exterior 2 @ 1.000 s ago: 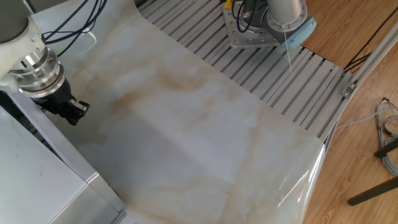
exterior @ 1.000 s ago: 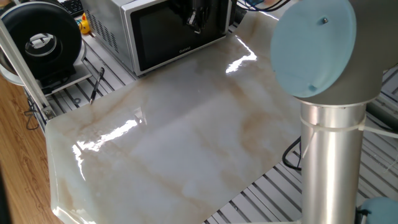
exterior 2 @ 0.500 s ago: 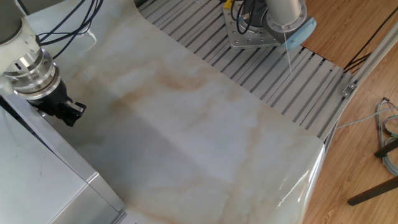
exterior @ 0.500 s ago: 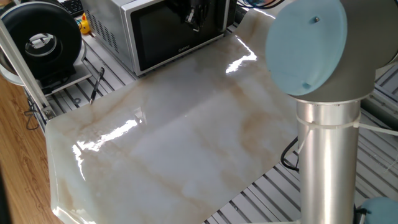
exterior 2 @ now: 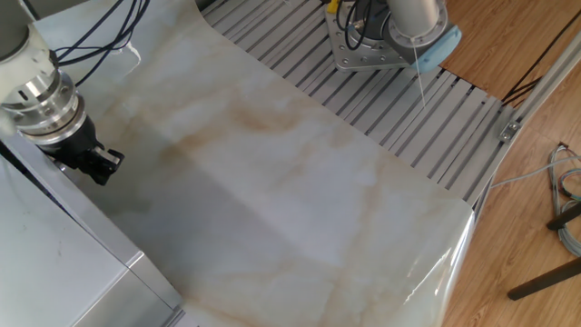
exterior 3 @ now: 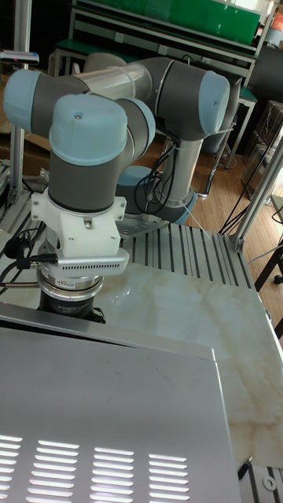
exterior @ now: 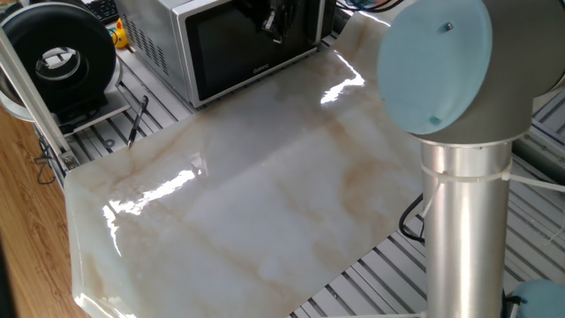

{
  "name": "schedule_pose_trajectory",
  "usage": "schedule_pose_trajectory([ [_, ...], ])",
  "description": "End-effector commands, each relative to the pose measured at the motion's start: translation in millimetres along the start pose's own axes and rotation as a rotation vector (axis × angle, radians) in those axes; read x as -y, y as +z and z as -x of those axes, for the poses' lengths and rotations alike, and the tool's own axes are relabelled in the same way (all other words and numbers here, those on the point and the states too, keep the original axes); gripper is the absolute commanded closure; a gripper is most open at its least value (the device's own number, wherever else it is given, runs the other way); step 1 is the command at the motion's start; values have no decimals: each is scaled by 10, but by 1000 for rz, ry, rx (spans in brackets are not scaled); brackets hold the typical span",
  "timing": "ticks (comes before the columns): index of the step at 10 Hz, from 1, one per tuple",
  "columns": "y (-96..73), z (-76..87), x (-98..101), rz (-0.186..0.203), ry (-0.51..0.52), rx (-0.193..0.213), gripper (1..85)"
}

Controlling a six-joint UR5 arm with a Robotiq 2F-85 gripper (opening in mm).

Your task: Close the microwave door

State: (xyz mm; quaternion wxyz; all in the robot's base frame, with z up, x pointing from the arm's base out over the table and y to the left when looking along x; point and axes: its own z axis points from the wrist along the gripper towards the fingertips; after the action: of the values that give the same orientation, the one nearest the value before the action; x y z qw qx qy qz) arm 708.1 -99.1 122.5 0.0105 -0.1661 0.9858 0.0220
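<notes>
The silver microwave (exterior: 150,35) stands at the table's back edge. The microwave door (exterior: 234,49), dark glass in a silver frame, stands slightly ajar at the front of the oven. My gripper (exterior: 278,24) is right against the door's right part, and its black fingers look pressed together with nothing in them. In the other fixed view the gripper (exterior 2: 98,163) touches the front edge beside the microwave's grey top (exterior 2: 54,263). In the tall fixed view the microwave's top (exterior 3: 102,409) hides the fingers, and only the wrist (exterior 3: 71,299) shows.
A black-and-white spool device (exterior: 57,57) stands left of the microwave, with a small yellow object (exterior: 119,35) behind it. The arm's silver column (exterior: 463,212) fills the right foreground. The marble tabletop (exterior: 265,194) lies on a slotted metal bed (exterior 2: 390,100).
Over the last second the gripper has slid a little further towards the microwave's front, and the arm's upper joint has shifted slightly. In the last half second almost nothing has moved.
</notes>
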Motion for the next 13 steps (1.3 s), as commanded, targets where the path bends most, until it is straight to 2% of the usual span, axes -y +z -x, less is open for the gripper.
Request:
schedule_pose_trajectory([
  [1, -24, 162, -73, 33, 34, 65, 843],
  [2, -21, 123, -70, 32, 32, 50, 843],
  [3, 0, 50, 65, -17, 2, 25, 843],
  [4, -1, 5, 59, -17, 2, 1, 843],
  [5, 2, 7, 46, -19, 9, -3, 843],
  [9, 31, 60, 17, 5, 2, -8, 843],
  [13, 15, 59, 46, -7, -3, -10, 843],
])
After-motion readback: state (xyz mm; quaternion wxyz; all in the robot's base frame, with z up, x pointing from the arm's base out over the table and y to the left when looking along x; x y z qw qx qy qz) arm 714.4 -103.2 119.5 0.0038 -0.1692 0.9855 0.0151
